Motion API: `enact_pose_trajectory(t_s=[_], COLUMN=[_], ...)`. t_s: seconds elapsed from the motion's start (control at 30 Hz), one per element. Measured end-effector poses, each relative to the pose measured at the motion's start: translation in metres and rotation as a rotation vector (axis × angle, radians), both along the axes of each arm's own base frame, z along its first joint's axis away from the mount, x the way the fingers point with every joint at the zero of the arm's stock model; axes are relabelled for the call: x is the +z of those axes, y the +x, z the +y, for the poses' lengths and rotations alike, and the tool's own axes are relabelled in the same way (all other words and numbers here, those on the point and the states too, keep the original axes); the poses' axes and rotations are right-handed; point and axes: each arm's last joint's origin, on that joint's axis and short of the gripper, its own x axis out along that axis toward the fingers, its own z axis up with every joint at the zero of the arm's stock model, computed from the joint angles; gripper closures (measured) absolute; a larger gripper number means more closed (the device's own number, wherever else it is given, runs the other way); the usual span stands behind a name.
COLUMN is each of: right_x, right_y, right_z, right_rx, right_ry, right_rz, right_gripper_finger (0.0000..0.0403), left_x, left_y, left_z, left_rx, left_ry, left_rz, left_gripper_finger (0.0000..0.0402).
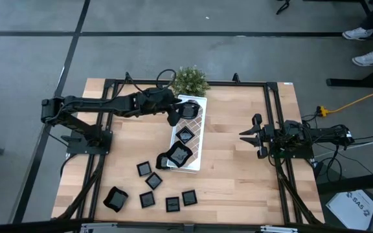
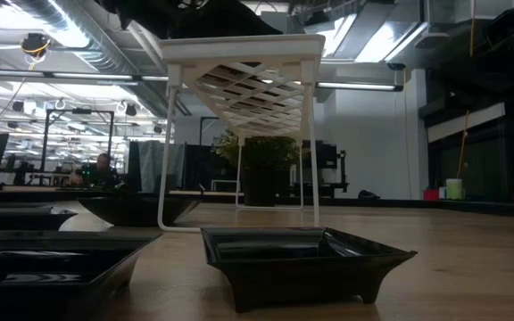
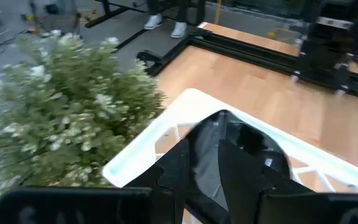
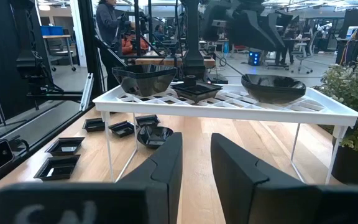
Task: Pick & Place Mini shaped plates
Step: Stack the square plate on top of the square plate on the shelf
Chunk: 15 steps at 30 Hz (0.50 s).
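On the tray's (image 1: 195,144) far end, next to the plant (image 1: 191,79): left gripper (image 1: 176,116) over a round plate (image 1: 190,109), fingers parted around it, contact not clear. In the left wrist view, dark fingers (image 3: 241,177) straddling that glossy plate (image 3: 241,140) on the white lattice. Two more plates on the tray: a square one mid-tray (image 1: 185,135), a larger one at the near end (image 1: 177,155). On the table (image 1: 238,175) near the tray's left front: loose plates, among them a small square (image 1: 144,169), a big one (image 1: 116,198), another square (image 1: 189,197). At the table's right side, well apart from the tray: right gripper (image 1: 254,135), fingers a little apart, holding nothing, pointing toward the tray. From table level: a square plate (image 2: 303,259) close up.
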Motion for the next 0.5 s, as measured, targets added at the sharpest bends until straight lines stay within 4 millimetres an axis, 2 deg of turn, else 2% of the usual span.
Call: enact_pose_trajectory(t_s=[0.23,0.5], right_x=[0.0,0.0], right_y=[0.0,0.0], right_z=[0.0,0.0], right_rx=[0.0,0.0], right_ry=[0.0,0.0], right_rz=[0.0,0.0], right_gripper_finger=[0.0318,0.0318], left_x=[0.002,0.02], left_y=[0.002,-0.008], left_z=[-0.018,-0.062], left_rx=[-0.132,-0.289], left_ry=[0.051,0.117], left_rz=[0.021,-0.004], left_gripper_finger=[0.0323,0.0325])
